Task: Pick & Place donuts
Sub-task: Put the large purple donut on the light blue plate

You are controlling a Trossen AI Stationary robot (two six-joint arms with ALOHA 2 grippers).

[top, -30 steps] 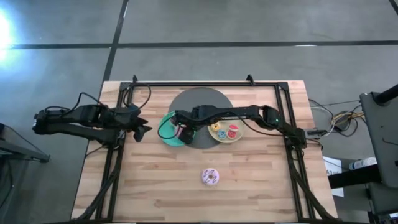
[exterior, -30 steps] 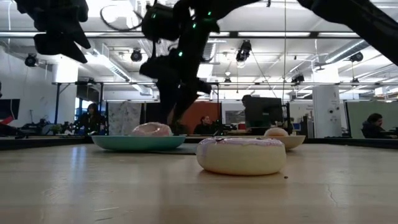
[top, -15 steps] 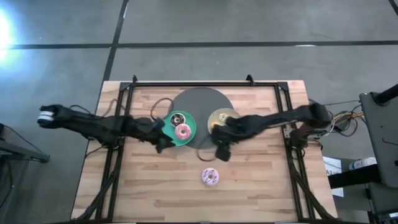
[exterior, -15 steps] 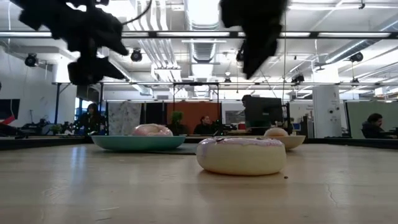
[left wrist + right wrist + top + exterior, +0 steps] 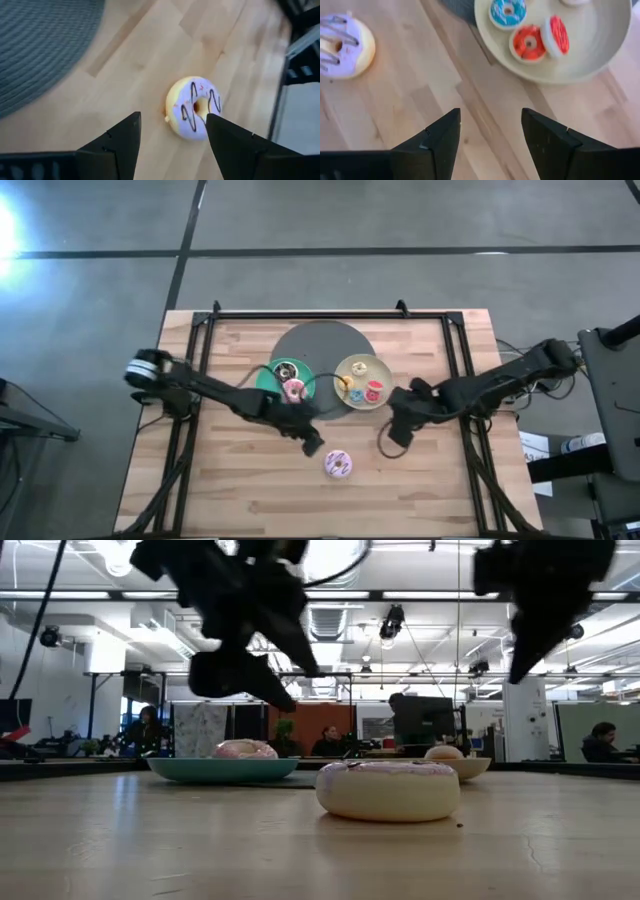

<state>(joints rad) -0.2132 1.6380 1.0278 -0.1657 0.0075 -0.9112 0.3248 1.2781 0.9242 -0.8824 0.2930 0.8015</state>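
The lilac sprinkled donut [image 5: 338, 465] [image 5: 194, 107] lies flat on the bare wood near the table's near edge. My left gripper [image 5: 314, 446] [image 5: 172, 116] hovers open just left of it and above it, touching nothing. My right gripper [image 5: 392, 430] [image 5: 490, 111] hangs open over the wood, on the near side of the beige plate [image 5: 350, 402]. On that plate rest the tiny blue [image 5: 507, 11], orange [image 5: 528, 43] and red [image 5: 558, 34] donuts. The teal plate [image 5: 262, 380] carries the chocolate donut [image 5: 285, 370] and the pink donut [image 5: 295, 390].
A round grey mat [image 5: 322, 340] lies under both plates at the table's far middle. A black frame [image 5: 325, 314] runs along the far edge and down both sides. Bare wood spreads across the near half around the lilac donut. People sit far off in the room.
My left gripper has swept from the table's left side toward the right and near, past the teal plate, up to the lilac donut. My right gripper has drawn away from the teal plate toward the right, ending on the near side of the beige plate. No donut has shifted.
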